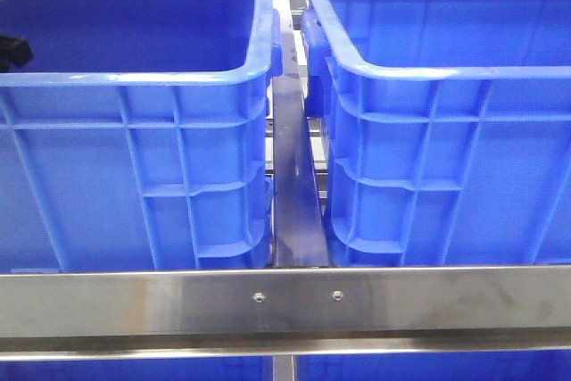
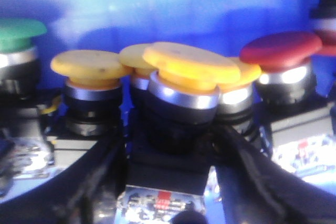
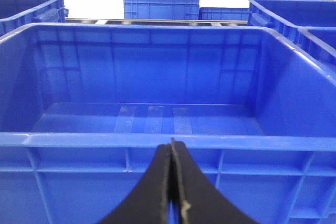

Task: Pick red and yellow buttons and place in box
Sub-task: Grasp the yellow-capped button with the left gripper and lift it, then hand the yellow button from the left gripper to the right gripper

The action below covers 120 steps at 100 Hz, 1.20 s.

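In the left wrist view, a yellow button (image 2: 189,66) with a chrome collar and black body stands between my left gripper's fingers (image 2: 100,177). My left gripper (image 2: 170,153) sits low among the buttons, its jaws pressed against that button's black body. A dark red button (image 2: 281,51) stands just to one side of it. The view is blurred. My right gripper (image 3: 171,145) is shut and empty, its tip level with the near rim of an empty blue box (image 3: 79,139). In the front view that box is the right-hand one (image 1: 446,69).
More yellow buttons (image 2: 86,65) and a green one (image 2: 18,30) crowd round the held one. In the front view, a black arm part (image 1: 13,49) shows inside the left blue crate (image 1: 178,78). A steel rail (image 1: 285,301) crosses in front. More blue crates (image 3: 160,8) stand behind.
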Tool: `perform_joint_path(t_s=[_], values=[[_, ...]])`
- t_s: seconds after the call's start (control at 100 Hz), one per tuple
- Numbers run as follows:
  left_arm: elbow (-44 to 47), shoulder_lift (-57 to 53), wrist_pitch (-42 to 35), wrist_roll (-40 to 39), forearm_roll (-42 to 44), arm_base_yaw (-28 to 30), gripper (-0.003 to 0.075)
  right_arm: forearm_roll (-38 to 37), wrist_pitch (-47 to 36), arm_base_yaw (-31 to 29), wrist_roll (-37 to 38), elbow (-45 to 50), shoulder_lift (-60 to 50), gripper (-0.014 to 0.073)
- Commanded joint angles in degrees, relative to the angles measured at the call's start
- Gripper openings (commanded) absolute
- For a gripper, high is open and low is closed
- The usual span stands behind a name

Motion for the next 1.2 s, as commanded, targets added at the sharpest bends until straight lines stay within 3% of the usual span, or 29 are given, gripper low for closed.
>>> perform_joint_path(t_s=[0.0,0.17,0.38,0.6,0.77,0.97,1.19], values=[[-1.7,-5.3,-1.6,2.1,-0.9,-0.3,0.0211,0.2,-4.3,-0.1,-0.1,-1.0,-1.4,-0.0056],[-1.7,-9.9,-2.8,4.7,-1.9,-2.8,0.0211,0.2,-4.3,-0.1,-0.1,-1.0,-1.4,-0.0056],[-1.7,-13.8,-3.5,12.0,-6.7,-10.2,0.0211,0.2,-4.4,-0.1,-0.1,-1.0,-1.4,-0.0056],[-1.7,-14.0,-3.7,20.4,-19.1,-16.1,0.0211,0.2,-5.5,-0.1,-0.1,-1.0,-1.4,-0.0056],[-1.7,-14.0,-1.8,24.9,-31.9,-17.6,0.0211,0.2,-5.1,0.0,-0.1,-1.7,-1.4,-0.0056],[-1.7,-13.9,7.0,36.8,-49.1,-17.6,0.0211,0.2,4.1,0.1,-0.1,-7.7,0.3,-0.0056],[-1.7,-13.8,13.5,38.8,-49.9,-19.2,0.0211,2.1,15.3,0.2,-0.1,-18.0,10.9,-0.0056]])
